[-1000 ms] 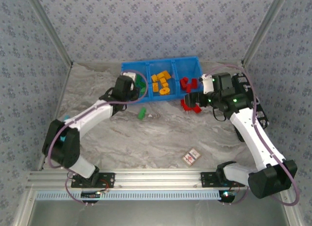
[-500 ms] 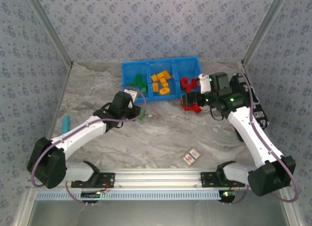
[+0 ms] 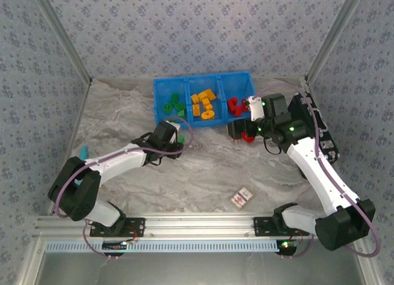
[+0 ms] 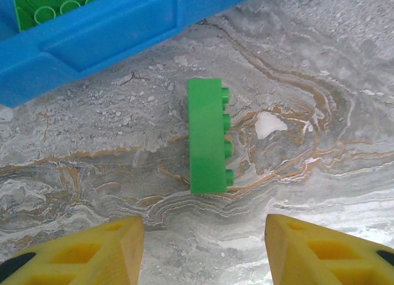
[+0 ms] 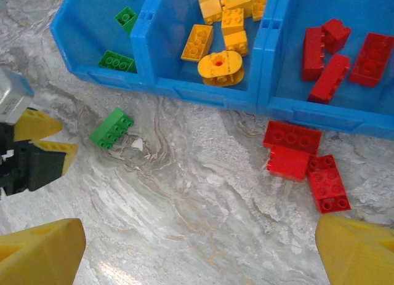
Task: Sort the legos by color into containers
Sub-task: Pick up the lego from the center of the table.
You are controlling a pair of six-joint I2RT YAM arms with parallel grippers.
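**Two pickups that could go astray**

The long bright blue plastic three-compartment bin (image 5: 203, 95) sits part-sorted. The right gripper (image 5: 197, 251), spread and empty, could, we judge, drag all three touching red plastic bricks (image 5: 289, 162) beside the bin's wall. The left gripper (image 4: 203, 251), likewise agape, may slip on the studs of the green plastic brick (image 4: 206, 136) just off the bin. Those studs face sideways in our left wrist view and are unreadable from above.

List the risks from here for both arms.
1. The green brick lies on its side, studs facing one finger of the open left gripper; closing on studs may twist it loose.
2. It sits near the blue bin wall; an overshoot could bump that.
3. Three red bricks touch ahead of the open right gripper; grabbing one may drag others.
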